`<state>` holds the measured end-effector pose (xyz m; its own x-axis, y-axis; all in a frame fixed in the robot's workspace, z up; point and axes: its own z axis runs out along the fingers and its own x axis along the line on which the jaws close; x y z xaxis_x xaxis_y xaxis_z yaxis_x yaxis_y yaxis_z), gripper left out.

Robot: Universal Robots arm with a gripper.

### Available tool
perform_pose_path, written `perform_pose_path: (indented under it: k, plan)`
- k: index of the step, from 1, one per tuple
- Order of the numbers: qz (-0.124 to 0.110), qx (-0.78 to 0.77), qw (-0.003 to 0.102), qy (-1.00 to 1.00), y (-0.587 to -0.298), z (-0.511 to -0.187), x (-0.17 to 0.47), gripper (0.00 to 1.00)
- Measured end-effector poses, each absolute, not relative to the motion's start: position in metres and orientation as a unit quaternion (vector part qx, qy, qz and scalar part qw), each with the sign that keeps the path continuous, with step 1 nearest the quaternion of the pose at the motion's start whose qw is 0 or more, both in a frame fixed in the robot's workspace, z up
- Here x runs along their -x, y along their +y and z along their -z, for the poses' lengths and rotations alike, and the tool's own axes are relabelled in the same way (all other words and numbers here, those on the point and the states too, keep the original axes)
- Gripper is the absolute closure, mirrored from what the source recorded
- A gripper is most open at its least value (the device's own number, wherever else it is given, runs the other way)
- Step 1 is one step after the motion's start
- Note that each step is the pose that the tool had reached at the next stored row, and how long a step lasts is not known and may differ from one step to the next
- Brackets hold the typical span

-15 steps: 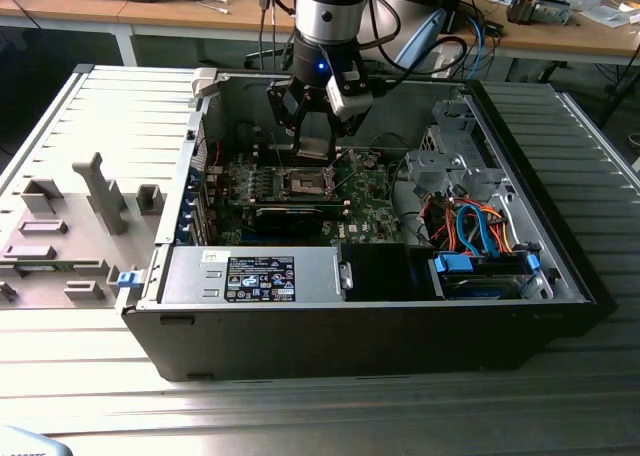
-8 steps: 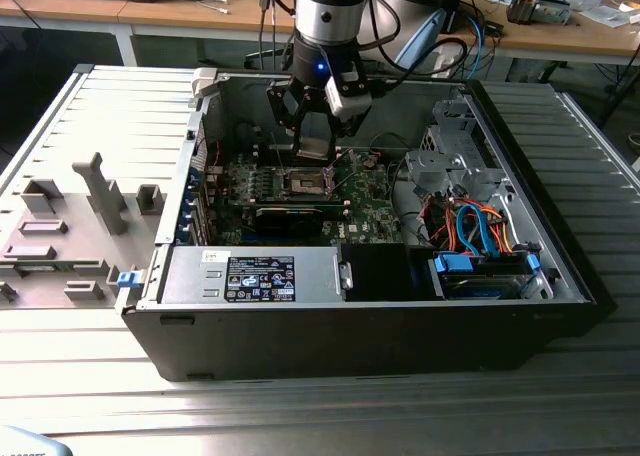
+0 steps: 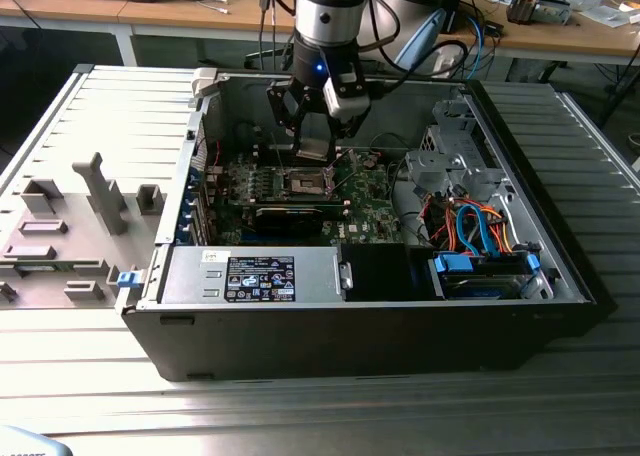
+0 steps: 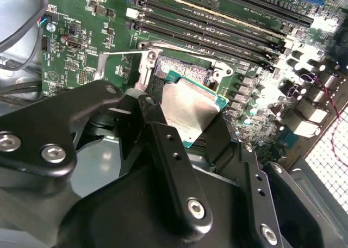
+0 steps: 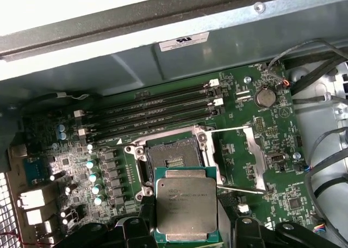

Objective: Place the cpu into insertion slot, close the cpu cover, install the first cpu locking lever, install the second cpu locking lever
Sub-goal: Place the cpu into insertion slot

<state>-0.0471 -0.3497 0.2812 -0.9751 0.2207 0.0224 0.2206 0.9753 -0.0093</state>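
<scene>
the gripper (image 3: pixel 314 136) is clenched on the cpu (image 5: pixel 186 209). in both wrist views a black finger presses on each of two opposite edges of the chip, and its dull metal top faces up. the chip hangs inside the open computer case (image 3: pixel 400 326), over the green motherboard (image 5: pixel 272 123), and as far as i can judge it touches nothing else.

the relation that matters is between the chip and the insertion slot (image 5: pixel 173 156). the slot lies below the chip. in the first wrist view it seems also a little beyond the chip, toward the memory slots (image 5: pixel 152 115) and the far wall of the case, and the chip's far edge covers the slot's near rim. this camera looks at a slant, so part of that offset may be only height. in the exterior view the chip sits almost straight over the slot. the chip is nearly square and its edges are turned a little from the slot's frame.

the slot is open and dark inside. just beside it stands a silvery metal piece (image 5: pixel 256 150), which i take for the cpu cover swung back, but it is seen edge-on. a thin silvery rod (image 5: pixel 231 129) and a second rod (image 5: pixel 242 190) stick out near it, probably the locking levers, unlatched.

hidden are the underside of the chip, its near edge between the fingers, and the real gap down to the slot. i cannot tell if the chip is level with the board.
</scene>
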Motion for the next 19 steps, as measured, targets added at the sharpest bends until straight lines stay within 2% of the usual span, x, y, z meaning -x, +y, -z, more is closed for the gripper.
perform_pose_path:
  k: [19]
  plan:
    - [-0.003,0.131,0.012,-0.991,-0.3497,-0.2796,0.0471,0.45]
